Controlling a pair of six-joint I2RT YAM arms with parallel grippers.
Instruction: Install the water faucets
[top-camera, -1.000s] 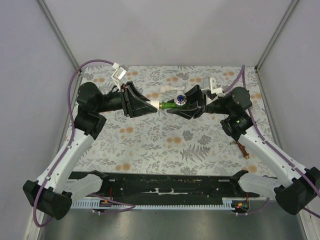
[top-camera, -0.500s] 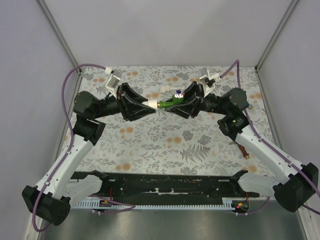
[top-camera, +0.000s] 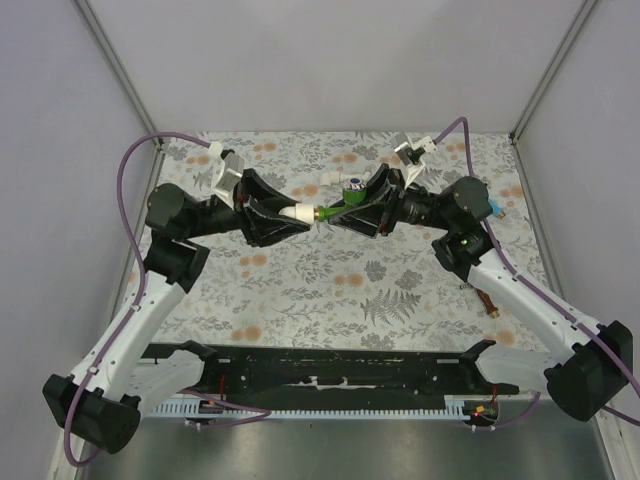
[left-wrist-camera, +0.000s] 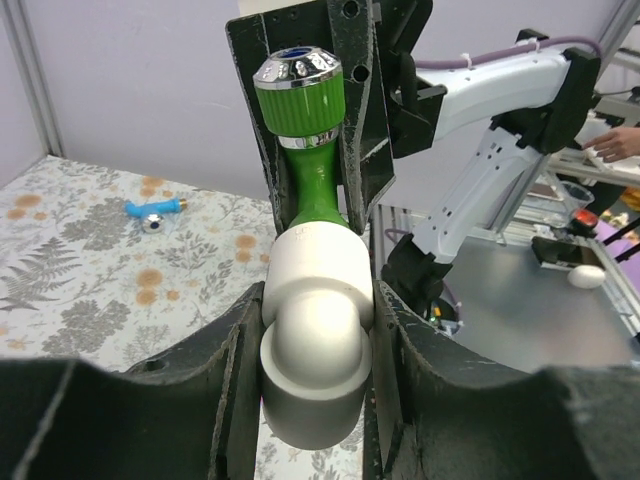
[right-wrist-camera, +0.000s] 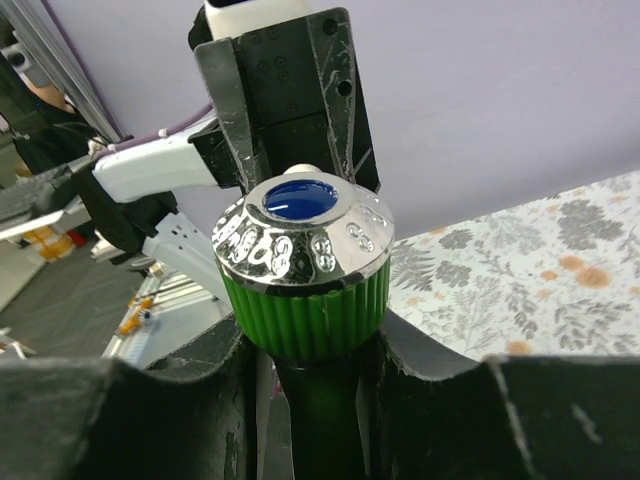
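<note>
1. Taps: three in all, namely one green tap (left-wrist-camera: 312, 185), one blue tap (left-wrist-camera: 155, 212) and one reddish-brown tap (top-camera: 488, 300).
2. White elbow fittings (left-wrist-camera: 318, 340): at least two.
3. Robot arms: two, a left arm (top-camera: 130, 320) and a right arm (top-camera: 520, 295).
4. Sets of jaws: two, one on each arm, and each set has two black fingers.
5. Purple cables: two, a left cable (top-camera: 121, 190) and a right cable (top-camera: 463, 121), one running along each arm.
6. Bench (top-camera: 300, 290): one, with a flowered cover.

Left fingers (left-wrist-camera: 225, 400), right fingers (right-wrist-camera: 180, 420) clamped, facing
</note>
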